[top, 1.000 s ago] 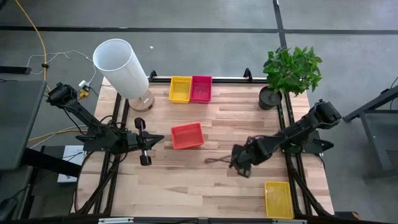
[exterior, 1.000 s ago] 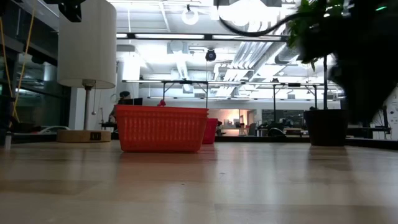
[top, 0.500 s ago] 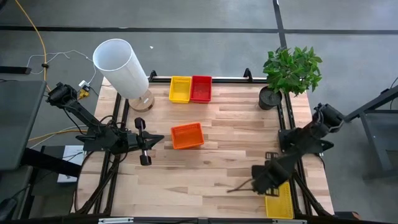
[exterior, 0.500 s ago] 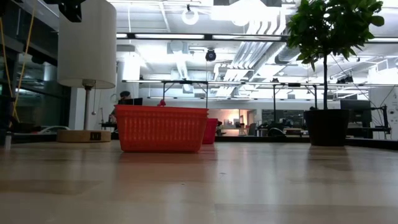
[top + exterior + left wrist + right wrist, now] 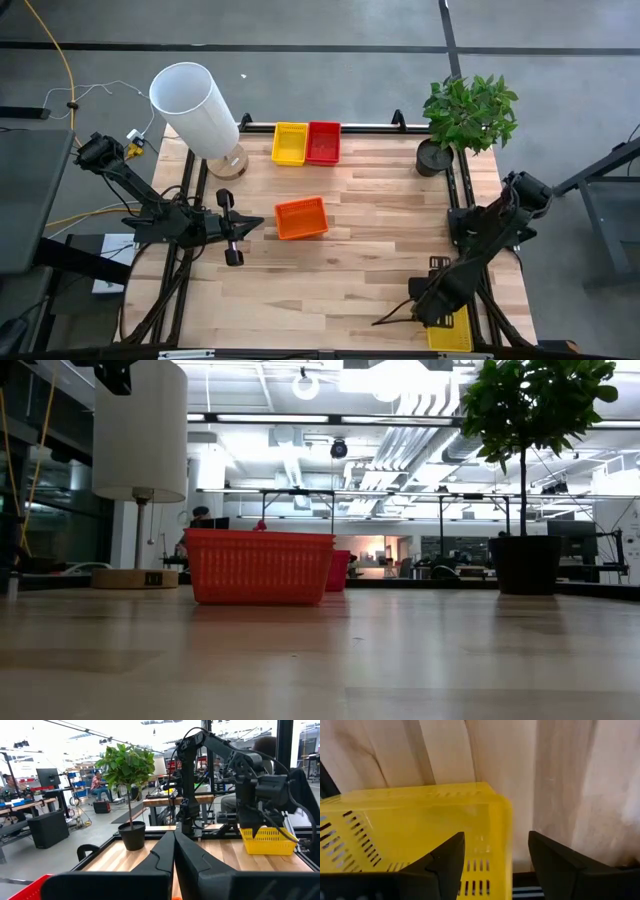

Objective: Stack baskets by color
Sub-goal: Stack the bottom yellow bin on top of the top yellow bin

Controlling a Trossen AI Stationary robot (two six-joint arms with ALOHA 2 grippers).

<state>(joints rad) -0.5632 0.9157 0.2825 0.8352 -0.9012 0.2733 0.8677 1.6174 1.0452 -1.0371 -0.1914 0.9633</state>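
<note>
Since a second ago, the right gripper (image 5: pixel 437 306) swung to the table's (image 5: pixel 380 260) near right corner, fingers wide, over a yellow basket (image 5: pixel 415 830). It could bump the rim and miss. Left gripper (image 5: pixel 233 226) rests clenched by the left edge, beside the orange basket (image 5: pixel 301 218). Nothing blocks.

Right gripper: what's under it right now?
The open right gripper hangs over a corner of the yellow basket at the table edge. The arm hides part of the basket from above.
</note>
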